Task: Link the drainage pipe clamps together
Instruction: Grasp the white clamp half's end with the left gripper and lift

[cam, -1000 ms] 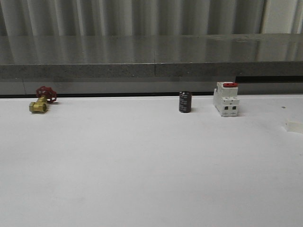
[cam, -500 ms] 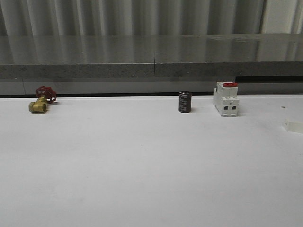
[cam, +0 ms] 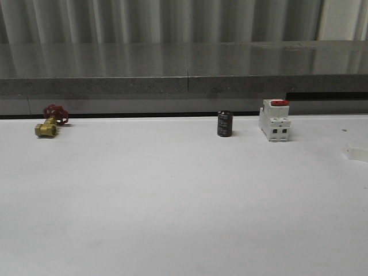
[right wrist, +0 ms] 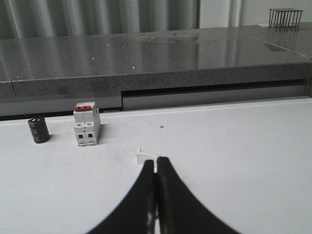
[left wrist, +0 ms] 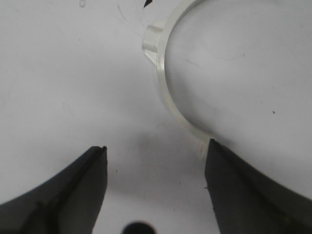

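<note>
One drainage pipe clamp, a translucent white half-ring with small end tabs, lies flat on the white table in the left wrist view. My left gripper hangs open above the table. Its one fingertip is above the clamp's near tab, and bare table lies between the fingers. My right gripper is shut, fingers pressed together, well above the table. A small white piece shows just past its tips; it does not touch them.
Along the table's far edge stand a brass valve with a red handle, a black cylinder and a white boxy switch with a red top. A small white block sits at the right edge. A grey ledge runs behind.
</note>
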Controlling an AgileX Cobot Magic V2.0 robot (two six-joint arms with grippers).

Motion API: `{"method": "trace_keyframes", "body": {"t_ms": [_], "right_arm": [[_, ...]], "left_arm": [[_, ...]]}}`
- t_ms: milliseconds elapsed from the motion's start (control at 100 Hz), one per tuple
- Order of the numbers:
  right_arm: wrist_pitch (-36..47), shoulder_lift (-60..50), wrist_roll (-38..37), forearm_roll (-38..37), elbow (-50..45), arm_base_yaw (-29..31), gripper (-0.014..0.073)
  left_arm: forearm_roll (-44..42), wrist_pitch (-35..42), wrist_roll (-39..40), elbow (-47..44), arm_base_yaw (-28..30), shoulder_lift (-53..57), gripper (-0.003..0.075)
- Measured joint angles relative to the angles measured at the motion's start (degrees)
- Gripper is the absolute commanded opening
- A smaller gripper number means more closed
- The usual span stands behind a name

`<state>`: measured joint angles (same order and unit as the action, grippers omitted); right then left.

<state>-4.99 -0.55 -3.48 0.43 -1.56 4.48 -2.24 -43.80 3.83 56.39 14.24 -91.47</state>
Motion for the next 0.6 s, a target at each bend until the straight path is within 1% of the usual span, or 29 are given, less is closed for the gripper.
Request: {"method": "trace_keyframes", "body": {"t_ms": [200,490,540,600], "right_arm": [[0.00,0.00,0.00,0.00,0.00,0.00,-0.0066],[0.00,0.00,0.00,0.00,0.00,0.00,-0.0066],[0.00,0.00,0.00,0.00,0.00,0.00,-0.0066],[0.00,0.00,0.00,0.00,0.00,0.00,-0.0066]], "left_arm": [[0.23,0.11,0.00,6.14,0.00,-9.34,0.0439],[0.13,0.59,0.00,13.62,0.00,-19.31,0.0437],[0.13,1.00,0.00,14.18,0.00,-20.22,0.0426],[0.02,2.05,0.00,14.28,0.00,-20.75,0.0382]]}}
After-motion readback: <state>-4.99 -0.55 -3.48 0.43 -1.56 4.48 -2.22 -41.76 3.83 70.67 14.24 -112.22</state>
